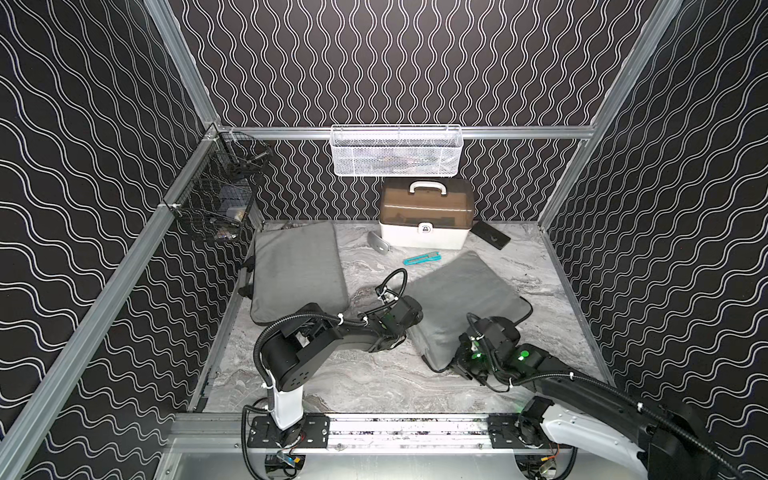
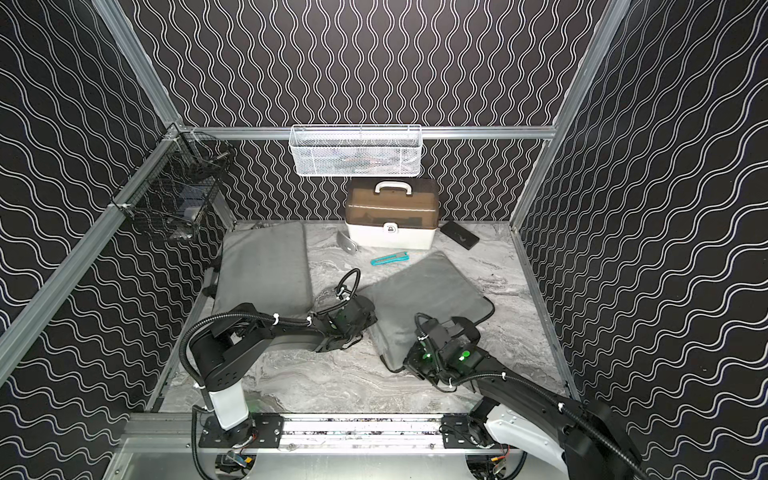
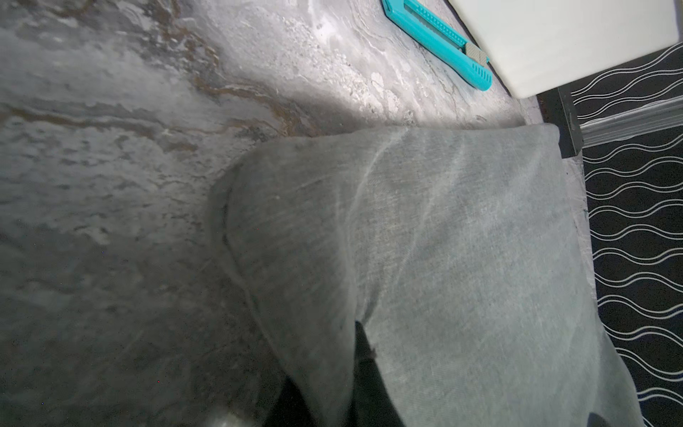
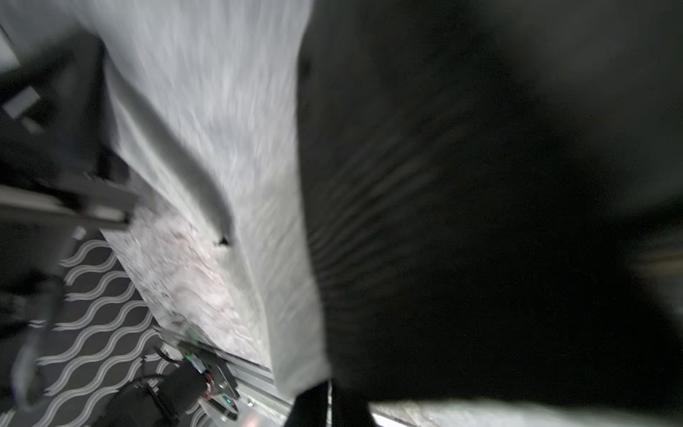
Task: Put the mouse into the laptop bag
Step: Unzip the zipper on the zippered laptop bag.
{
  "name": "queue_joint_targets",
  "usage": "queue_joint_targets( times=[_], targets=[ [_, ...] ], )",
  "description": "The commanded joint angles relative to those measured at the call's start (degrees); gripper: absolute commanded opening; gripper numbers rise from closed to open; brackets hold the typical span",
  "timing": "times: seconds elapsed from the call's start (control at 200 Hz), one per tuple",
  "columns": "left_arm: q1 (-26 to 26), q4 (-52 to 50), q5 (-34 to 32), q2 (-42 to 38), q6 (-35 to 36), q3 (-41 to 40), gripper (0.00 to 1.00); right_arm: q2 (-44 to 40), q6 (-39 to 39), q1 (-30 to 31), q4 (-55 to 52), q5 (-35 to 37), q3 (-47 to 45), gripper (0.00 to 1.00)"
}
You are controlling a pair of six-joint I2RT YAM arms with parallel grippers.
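Pinching the near edge of the laptop bag (image 1: 465, 297), left gripper (image 1: 392, 341) and right gripper (image 1: 467, 370) both clamp fabric, likely to spread its mouth for the mouse (image 1: 379, 242) lying far back.

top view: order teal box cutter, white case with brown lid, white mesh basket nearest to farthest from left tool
1. Teal plastic box cutter, mid-table
2. White case with brown lid, table's back
3. White mesh basket, on back wall

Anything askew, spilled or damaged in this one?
The right-hand grey laptop bag lies skewed to the edges of the table, unlike the second bag, which sits square. Nothing looks spilled or damaged.
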Motion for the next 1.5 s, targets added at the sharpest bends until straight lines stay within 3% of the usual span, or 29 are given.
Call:
queue_joint_targets(
  times=[0.0,0.205,0.365,0.435,0.5,0.54,0.62,0.69,0.916,1.031,1.091,1.161,1.226,1.351,1.491],
  targets=[
    [-0.2,-5.9,-1.3,-1.1,-2.2,-0.6,0.00,2.8,3.8,3.8,6.5,2.1,2.7,0.00],
    [-0.3,-7.4,-4.2,-5.5,-3.9,-3.3,0.00,2.5,6.6,2.5,-3.0,11.6,5.8,0.00],
    [-2.8,-8.4,-9.8,-11.8,-7.4,-8.8,0.00,-3.6,2.9,-10.1,-6.8,6.4,4.1,0.00],
    [-5.2,-9.7,-12.1,-14.3,-8.6,-10.4,0.24,-5.8,0.8,-16.9,-9.3,2.9,2.8,0.00],
    [-7.4,-9.9,-13.9,-16.3,-9.3,-12.0,0.61,-7.3,-1.2,-22.3,-11.9,1.1,2.0,0.00],
    [-8.1,-9.3,-13.7,-16.9,-9.4,-12.9,0.73,-7.9,-2.3,-24.8,-12.7,0.2,1.6,0.00],
    [-8.2,-8.0,-11.6,-17.3,-9.2,-14.1,0.85,-8.0,-4.1,-28.0,-12.7,-2.4,0.7,0.00],
    [-8.1,-8.6,-12.3,-17.8,-8.9,-14.2,0.90,-6.9,-5.8,-30.1,-13.1,-3.7,0.6,0.00],
    [-6.7,-5.5,-10.3,-14.3,-5.9,-12.8,0.97,-6.8,-7.8,-32.6,-12.7,-7.8,0.2,0.00],
    [-5.8,-6.7,-10.0,-8.6,-4.4,-8.1,0.90,-7.4,-8.2,-32.6,-13.2,-8.3,-0.2,0.00],
    [-5.1,-5.7,-9.5,-5.9,-4.0,-6.8,0.67,-7.4,-8.6,-32.6,-13.6,-8.5,0.0,0.00],
    [-4.5,-3.1,-8.7,-4.0,-4.0,-6.6,0.23,-6.7,-8.9,-32.4,-12.8,-10.2,-0.3,0.00],
    [-4.5,-3.8,-9.1,-3.3,-4.6,-5.7,0.00,-5.6,-8.1,-31.9,-12.5,-12.2,-0.8,0.00],
    [-4.5,-7.3,-10.2,-2.9,-5.7,-3.2,0.00,-5.1,-4.4,-27.0,-11.6,-13.3,-1.1,0.00],
    [-4.7,-8.3,-11.8,-3.1,-7.3,-2.9,0.00,-8.1,3.6,-15.1,-7.2,-8.6,-1.1,0.00]
  ],
)
